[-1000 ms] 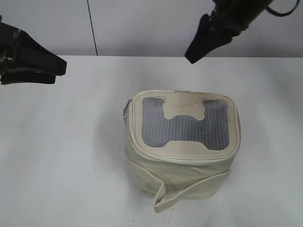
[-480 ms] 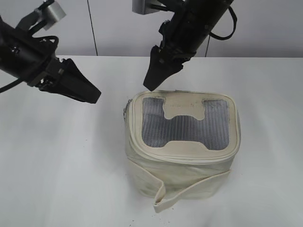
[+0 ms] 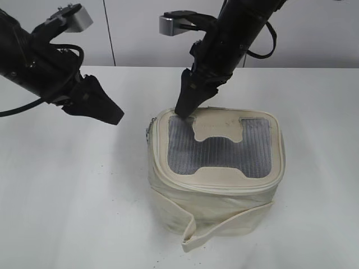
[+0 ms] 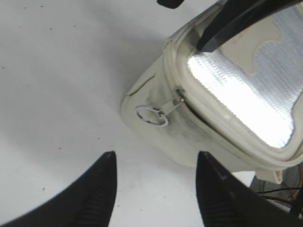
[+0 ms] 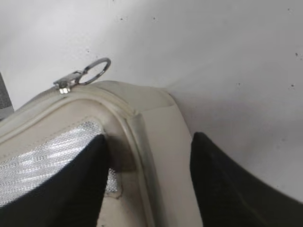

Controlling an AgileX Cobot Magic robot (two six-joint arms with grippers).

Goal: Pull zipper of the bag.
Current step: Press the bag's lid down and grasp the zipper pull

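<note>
1. Bag [image 3: 216, 174]: small boxy cream-white fabric bag, top panel of grey mesh with cream trim, a loose cream strap [image 3: 224, 224] drooping across its front side. Stands upright near the middle of the white table [image 3: 67, 196].
2. Zipper [image 4: 189, 101]: cream zip track around the top panel. It reads as closed in all views; one silver slider sits at the bag's left corner, its round metal ring pull [image 4: 151, 116] sticking out from the slider.
3. Right gripper [image 3: 185, 109]: black, reaching across from the upper right. Its tip is on or just above the rear left corner of the top panel. Fingers stand apart with the bag's corner between them; nothing is clamped.
4. Left gripper [image 3: 109, 115]: black, hovering above the table, near the bag's left side but apart from it. Fingers wide apart, empty.
5. Progress, as judged: early. No pull is held and the track is not opened. Left to do: steady the bag, close on a ring, draw the slider along the track.
6. View differences: the left wrist view shows the ring and slider ahead of the open fingers [image 4: 102, 189], barely legible from outside. The right wrist view shows a ring pull [image 5: 92, 71] standing up at the top edge; whether it is the same one I cannot tell.
</note>
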